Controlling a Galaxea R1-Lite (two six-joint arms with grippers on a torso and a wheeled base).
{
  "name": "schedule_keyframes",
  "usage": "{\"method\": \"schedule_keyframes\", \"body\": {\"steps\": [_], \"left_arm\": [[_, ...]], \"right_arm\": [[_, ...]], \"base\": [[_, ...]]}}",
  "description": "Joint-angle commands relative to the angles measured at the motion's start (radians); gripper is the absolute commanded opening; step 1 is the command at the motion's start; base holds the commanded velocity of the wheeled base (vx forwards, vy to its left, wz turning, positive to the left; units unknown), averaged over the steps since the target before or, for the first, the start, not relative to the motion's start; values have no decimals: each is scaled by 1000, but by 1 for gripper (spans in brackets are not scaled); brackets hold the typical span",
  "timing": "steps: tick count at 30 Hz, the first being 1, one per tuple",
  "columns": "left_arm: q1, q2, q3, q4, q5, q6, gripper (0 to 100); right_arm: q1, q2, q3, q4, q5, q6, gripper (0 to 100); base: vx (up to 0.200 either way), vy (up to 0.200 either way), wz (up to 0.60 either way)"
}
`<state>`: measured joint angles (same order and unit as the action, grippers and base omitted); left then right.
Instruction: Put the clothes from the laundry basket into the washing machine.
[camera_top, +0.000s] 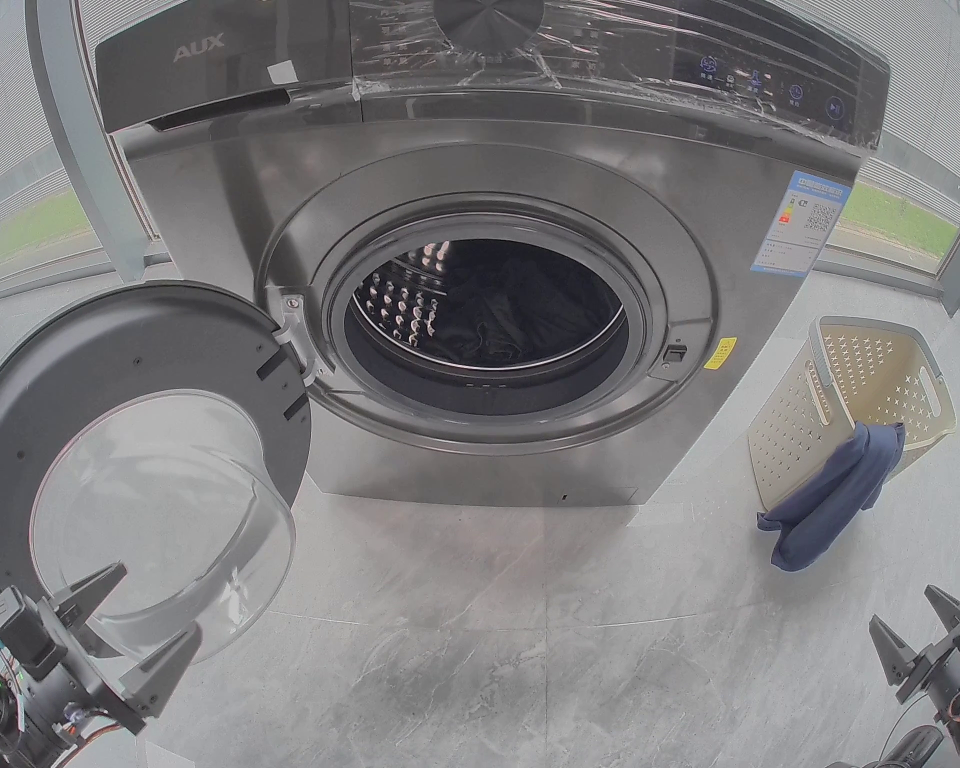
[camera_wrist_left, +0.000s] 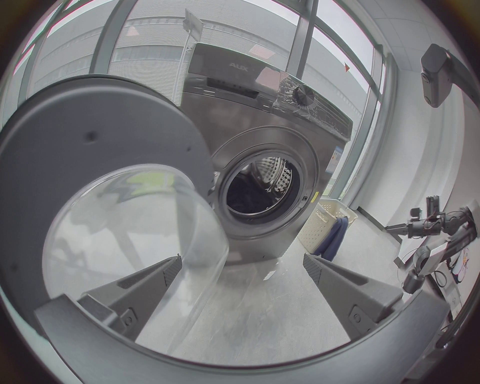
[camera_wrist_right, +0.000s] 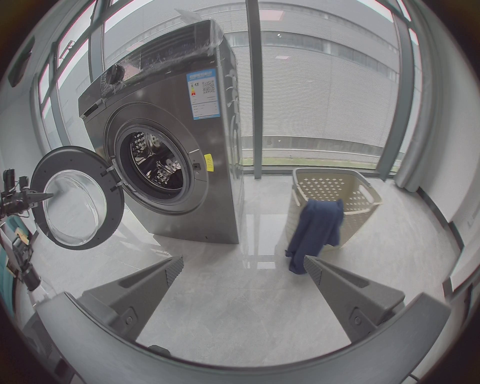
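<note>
At the middle of the head view, the washing machine (camera_top: 220, 220) stood with its round door (camera_top: 130, 340) swung fully open toward the robot's left, and dark clothes (camera_top: 500, 310) lay inside the drum. To the machine's right, the laundry basket (camera_top: 800, 420) sat on the grey floor (camera_top: 480, 650), with one blue garment (camera_top: 835, 495) draped over its near rim (the lower end reached the tiles). The left gripper (camera_top: 158, 600) hung low before the open door, fingers spread wide and holding nothing. The right gripper (camera_top: 905, 606) hung near the basket, fingers likewise wide apart and empty.
</note>
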<state>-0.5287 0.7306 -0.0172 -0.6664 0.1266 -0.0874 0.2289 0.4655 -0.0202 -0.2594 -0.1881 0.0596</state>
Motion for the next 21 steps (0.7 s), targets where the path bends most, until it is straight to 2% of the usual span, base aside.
{"method": "schedule_keyframes", "body": {"steps": [1, 2, 4, 6, 8, 9, 10, 12, 13, 15, 18, 19, 21], "left_arm": [[234, -501, 17, 375, -82, -14, 100], [265, -562, 17, 430, -97, -20, 100], [316, -642, 17, 507, -134, -12, 100], [346, -643, 17, 562, -133, 8, 100], [358, -642, 17, 577, -130, 5, 100], [383, -642, 17, 588, -136, -5, 100], [418, -643, 17, 591, -140, -12, 100], [455, -645, 17, 591, -133, 5, 100], [486, -657, 17, 591, -133, 28, 100], [527, -717, 17, 594, -128, 37, 100], [527, -731, 17, 626, -93, 101, 100], [526, -731, 17, 631, -101, 109, 100], [524, -731, 17, 669, -130, 95, 100]], "right_arm": [[-211, -407, 6, 244, 29, -33, 100], [-234, -426, 5, 252, 38, -35, 100], [-243, -443, 3, 255, 52, -35, 100], [-240, -453, 5, 253, 61, -38, 100], [-237, -458, 9, 244, 84, -38, 100], [-237, -459, 16, 255, 142, -29, 100], [-234, -459, 20, 255, 177, -40, 100], [-232, -459, 20, 253, 173, -38, 100], [-234, -459, 20, 255, 164, -43, 100], [-235, -459, 20, 255, 164, -49, 100], [-234, -459, 20, 255, 167, -53, 100], [-232, -459, 20, 255, 167, -50, 100], [-232, -459, 20, 255, 167, -53, 100]], "base": [[0, 0, 0], [0, 0, 0], [0, 0, 0], [0, 0, 0], [0, 0, 0], [0, 0, 0], [0, 0, 0], [0, 0, 0], [0, 0, 0], [0, 0, 0], [0, 0, 0], [0, 0, 0], [0, 0, 0]]}}
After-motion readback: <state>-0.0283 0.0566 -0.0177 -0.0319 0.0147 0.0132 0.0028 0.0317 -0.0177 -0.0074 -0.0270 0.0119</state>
